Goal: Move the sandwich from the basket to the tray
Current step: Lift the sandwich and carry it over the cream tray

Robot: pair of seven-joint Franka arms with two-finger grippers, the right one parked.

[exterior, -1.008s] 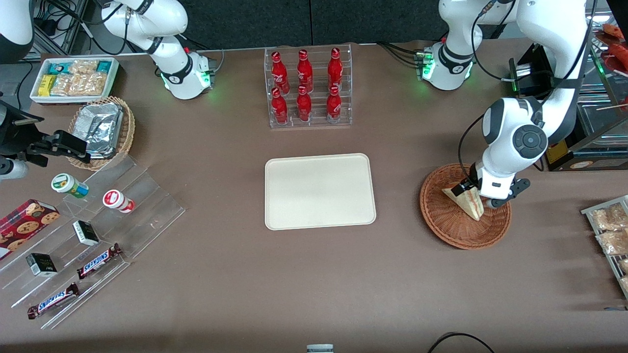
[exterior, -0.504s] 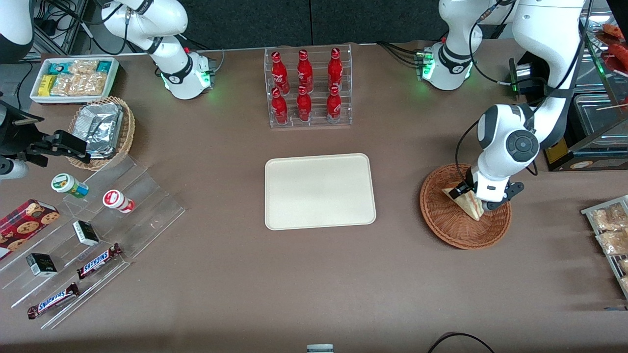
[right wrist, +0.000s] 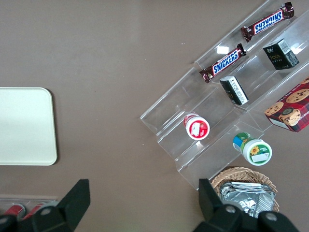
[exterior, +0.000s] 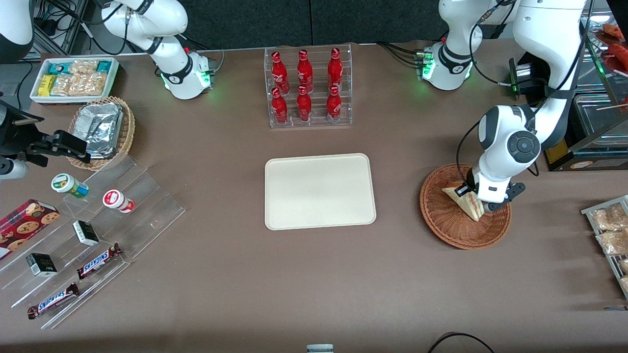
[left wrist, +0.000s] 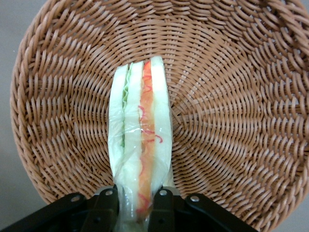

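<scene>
Gripping sandwich (left wrist: pixel 140 145), fingers (left wrist: pixel 107 209) in wrist and front views.

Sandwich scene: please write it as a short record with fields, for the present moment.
sandwich: in the basket, standing on edge, wrapped in clear film
basket: on the table, toward the working arm's end
gripper: shut on the sandwich, one finger on each bread side
tray: bare, beside the basket
task state: sandwich gripped, not yet on the tray

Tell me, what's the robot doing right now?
Hand shut on sandwich, inside basket. Tray bare, path looks clear.
</scene>
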